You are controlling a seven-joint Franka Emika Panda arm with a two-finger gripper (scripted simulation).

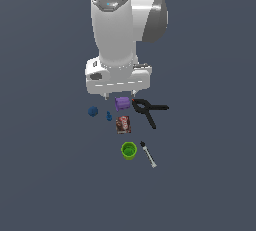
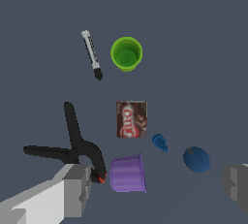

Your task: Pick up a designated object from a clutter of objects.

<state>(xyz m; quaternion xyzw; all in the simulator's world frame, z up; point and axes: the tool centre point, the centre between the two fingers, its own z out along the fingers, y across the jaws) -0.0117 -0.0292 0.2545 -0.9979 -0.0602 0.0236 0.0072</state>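
Observation:
The designated object, a small dark blue ball [image 1: 93,111] [image 2: 196,159], lies on the grey floor at the exterior view's left end of the clutter. My gripper [image 1: 119,95] [image 2: 155,189] hangs open above the clutter with nothing between its fingers, roughly over the purple cylinder [image 1: 122,103] [image 2: 128,173]. In the wrist view the ball sits just inside one grey fingertip [image 2: 236,184], while the other fingertip [image 2: 72,189] shows near the clamp. A tiny blue piece [image 1: 109,116] [image 2: 160,142] lies between the ball and the printed box [image 1: 123,124] [image 2: 131,119].
A black clamp [image 1: 149,110] [image 2: 72,143] lies beside the purple cylinder on the exterior view's right. Farther from the arm are a green cup [image 1: 129,150] [image 2: 126,53] and a thin black-and-white marker [image 1: 148,154] [image 2: 91,54]. The arm's white body [image 1: 117,30] towers behind.

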